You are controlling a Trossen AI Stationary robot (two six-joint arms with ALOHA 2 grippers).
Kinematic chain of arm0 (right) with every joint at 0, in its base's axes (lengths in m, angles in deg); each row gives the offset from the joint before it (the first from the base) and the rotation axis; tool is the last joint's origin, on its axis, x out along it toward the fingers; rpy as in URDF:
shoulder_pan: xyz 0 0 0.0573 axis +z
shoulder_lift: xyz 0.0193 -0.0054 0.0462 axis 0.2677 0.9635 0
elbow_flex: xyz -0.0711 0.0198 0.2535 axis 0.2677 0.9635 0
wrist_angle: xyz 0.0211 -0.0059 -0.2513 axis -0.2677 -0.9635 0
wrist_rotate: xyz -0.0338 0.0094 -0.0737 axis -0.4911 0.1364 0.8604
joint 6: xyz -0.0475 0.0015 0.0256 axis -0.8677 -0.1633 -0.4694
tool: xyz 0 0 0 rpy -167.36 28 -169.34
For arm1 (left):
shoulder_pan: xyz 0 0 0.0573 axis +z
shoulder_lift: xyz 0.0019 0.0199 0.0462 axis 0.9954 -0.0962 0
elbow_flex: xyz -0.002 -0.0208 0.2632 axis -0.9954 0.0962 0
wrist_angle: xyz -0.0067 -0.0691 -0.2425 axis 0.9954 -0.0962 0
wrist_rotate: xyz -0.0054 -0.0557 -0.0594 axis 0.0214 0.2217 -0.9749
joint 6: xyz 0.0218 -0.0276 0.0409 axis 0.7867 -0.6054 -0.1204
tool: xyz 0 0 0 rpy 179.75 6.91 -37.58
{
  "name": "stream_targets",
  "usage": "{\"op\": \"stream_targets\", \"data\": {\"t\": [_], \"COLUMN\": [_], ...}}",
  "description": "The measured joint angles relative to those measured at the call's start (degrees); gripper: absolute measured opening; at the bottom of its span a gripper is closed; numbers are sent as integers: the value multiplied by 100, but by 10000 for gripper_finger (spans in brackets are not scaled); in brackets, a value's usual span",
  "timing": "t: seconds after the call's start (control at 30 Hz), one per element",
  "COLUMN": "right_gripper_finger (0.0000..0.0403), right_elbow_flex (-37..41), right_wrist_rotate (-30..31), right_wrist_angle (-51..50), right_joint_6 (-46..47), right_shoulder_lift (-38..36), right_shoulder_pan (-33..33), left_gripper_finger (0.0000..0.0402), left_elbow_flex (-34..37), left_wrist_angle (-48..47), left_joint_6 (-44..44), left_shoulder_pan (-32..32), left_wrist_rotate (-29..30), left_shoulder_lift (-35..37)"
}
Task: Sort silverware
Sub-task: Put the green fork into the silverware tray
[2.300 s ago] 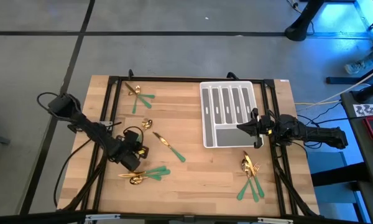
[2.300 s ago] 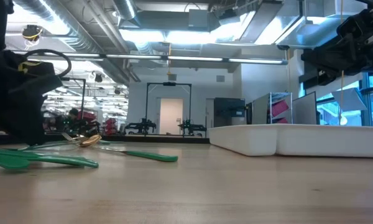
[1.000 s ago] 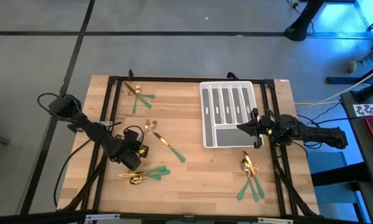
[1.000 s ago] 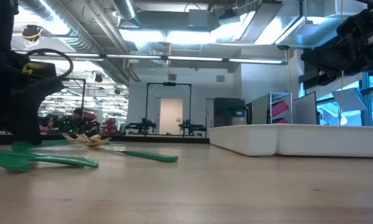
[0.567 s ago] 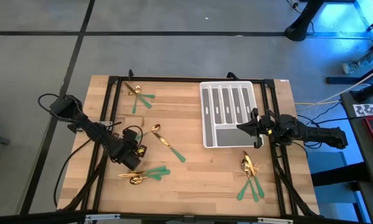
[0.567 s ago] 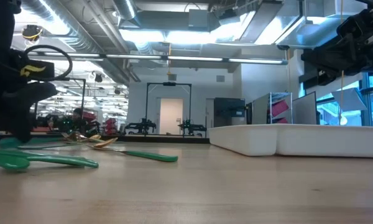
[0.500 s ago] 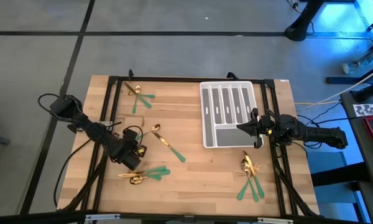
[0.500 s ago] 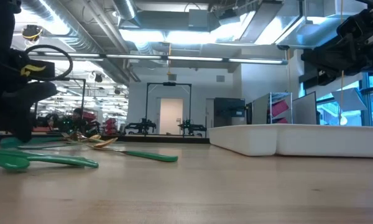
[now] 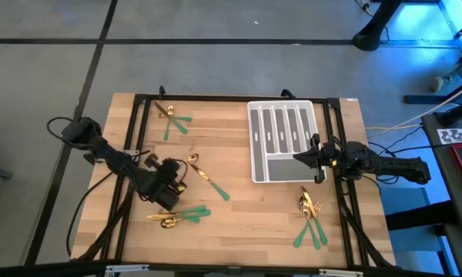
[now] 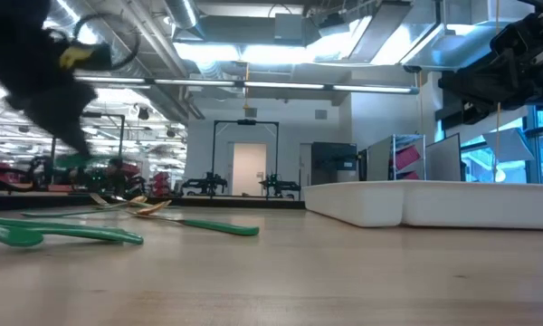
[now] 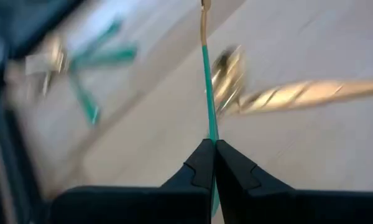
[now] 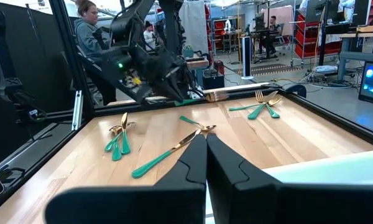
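Note:
My left gripper [image 9: 177,175] hovers over the table's left half, shut on a green-handled piece of silverware [image 11: 205,74]. Its gold head [image 9: 191,160] points toward the far right. Under it on the table lie a gold-bladed knife [image 9: 210,183] and another gold-headed piece [image 12: 198,124]. More silverware lies in piles at the far left [image 9: 173,119], near left [image 9: 177,216] and near right [image 9: 311,219]. My right gripper [image 12: 206,140] waits shut and level by the right side of the slotted tray [image 9: 283,142]. My left gripper pinches the slim green handle [image 11: 209,127] between its two fingertips. The fingers slant down from the table's left, and the handle runs straight on ahead of them. The piece is lifted clear of the table, its gold head farthest from the fingers.
A black frame [image 9: 138,123] runs along the table's edges. Bare wood [image 9: 246,208] lies between the knife and the near right pile. In the right wrist view a person [image 12: 90,31] stands beyond the table's left end.
My left gripper has risen from the table and rolled about its own axis, shifting a little toward the table's far side. The green-handled piece has come up with it, from lying on the wood to hanging clear above it.

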Motion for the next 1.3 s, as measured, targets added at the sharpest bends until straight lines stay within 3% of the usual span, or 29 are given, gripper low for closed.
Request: {"op": "stream_targets", "data": {"t": [0.1, 0.3, 0.5, 0.73, 0.87, 1.1, 1.3], "right_gripper_finger": [1, 1, 1, 1, 1, 1, 1], "right_elbow_flex": [-1, 0, -2, -1, -2, -1, 0], "right_wrist_rotate": [0, 0, 0, 0, 0, 0, 252], "right_wrist_angle": [0, 0, 0, 0, 0, 228, 1638], "right_joint_6": [0, 0, 0, 0, 0, 14, 696], "right_shoulder_lift": [-1, -1, -1, -1, -1, 1, 1], "right_shoulder_pan": [0, 0, -2, -1, 0, -2, -2], "left_gripper_finger": [0, 0, 0, 0, 0, 0, 0], "left_elbow_flex": [-13, 274, 773, 1270, 1303, 1301, 1305], "left_wrist_angle": [1281, 4541, 7387, 9713, 10183, 10862, 10938], "left_joint_6": [969, 3656, 5555, 6615, 7051, 7652, 7720], "left_shoulder_pan": [167, 600, 1286, 2042, 2162, 2057, 2101], "left_wrist_rotate": [457, 318, -949, -3293, -4147, -4217, -4232], "left_shoulder_lift": [3, 3, 3, 3, 3, -67, -239]}}
